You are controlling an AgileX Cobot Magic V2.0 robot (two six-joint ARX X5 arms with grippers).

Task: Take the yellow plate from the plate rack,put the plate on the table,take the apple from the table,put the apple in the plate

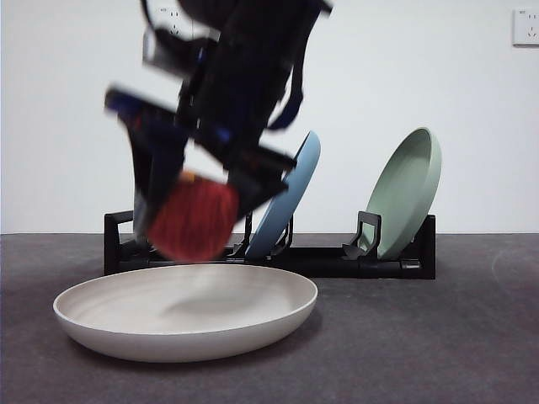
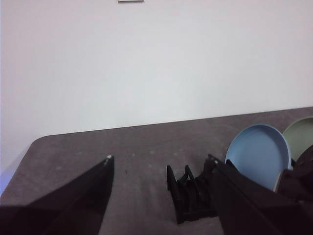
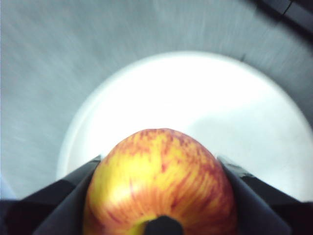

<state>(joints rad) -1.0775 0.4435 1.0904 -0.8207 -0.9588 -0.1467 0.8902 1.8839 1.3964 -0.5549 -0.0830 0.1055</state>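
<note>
The cream yellow plate lies flat on the dark grey table, in front of the black plate rack. Just above the plate's middle hangs the red apple, blurred by motion, with my right gripper shut on it. In the right wrist view the apple fills the space between the jaws, with the plate directly beneath it. My left gripper is open, high over the table, looking toward the rack's end.
A light blue plate and a sage green plate stand upright in the rack. Both show in the left wrist view, the blue plate nearer and the green plate beyond. A white wall rises behind the table.
</note>
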